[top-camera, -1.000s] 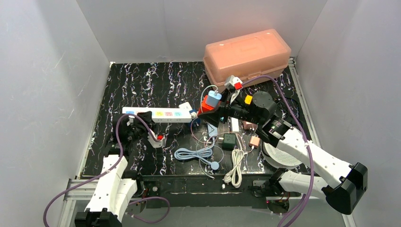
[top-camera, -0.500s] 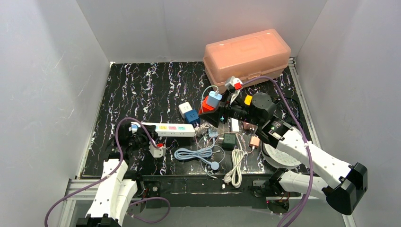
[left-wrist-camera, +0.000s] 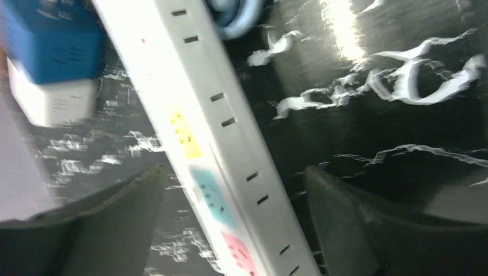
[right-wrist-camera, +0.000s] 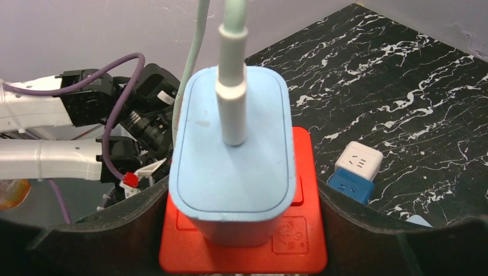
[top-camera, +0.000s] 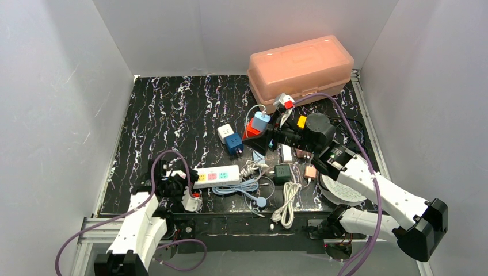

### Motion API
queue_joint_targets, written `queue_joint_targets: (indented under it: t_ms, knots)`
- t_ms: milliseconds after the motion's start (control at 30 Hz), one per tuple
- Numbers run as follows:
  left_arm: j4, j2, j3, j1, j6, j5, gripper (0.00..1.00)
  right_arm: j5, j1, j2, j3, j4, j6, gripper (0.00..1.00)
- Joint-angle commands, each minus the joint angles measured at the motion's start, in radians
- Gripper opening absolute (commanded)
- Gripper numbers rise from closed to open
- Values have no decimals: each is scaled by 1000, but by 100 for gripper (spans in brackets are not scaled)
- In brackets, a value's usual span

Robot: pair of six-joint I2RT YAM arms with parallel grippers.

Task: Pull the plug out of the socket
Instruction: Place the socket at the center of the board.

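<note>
My right gripper is shut on a red socket block, which fills the space between its dark fingers. A light blue plug with a pale green cable sits plugged into the block's top face; both are also seen from above, the blue plug raised off the table. Near the table's front left, my left gripper stands open around the left end of a white power strip. In the left wrist view the strip runs diagonally between the fingers with gaps on both sides.
A white and blue cube adapter pair sits mid-table. An orange lidded box stands at the back right. Coiled blue and white cables, a dark green adapter and small plugs crowd the front middle. Grey walls enclose the table.
The left gripper dragged the power strip toward the near edge, away from the cube adapters, then opened and let go of it. The right gripper and its socket stayed put.
</note>
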Motion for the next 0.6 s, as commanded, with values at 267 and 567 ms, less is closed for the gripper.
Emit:
queue_joint_targets:
  t_ms: [267,567]
  knots:
    - [-130,236,69,-4,66,-24,98,16,0,-45,3,39,18,1]
    - [-203,275,375,22,-476,-24,98,-24,0,-37,16,-36,-19,1]
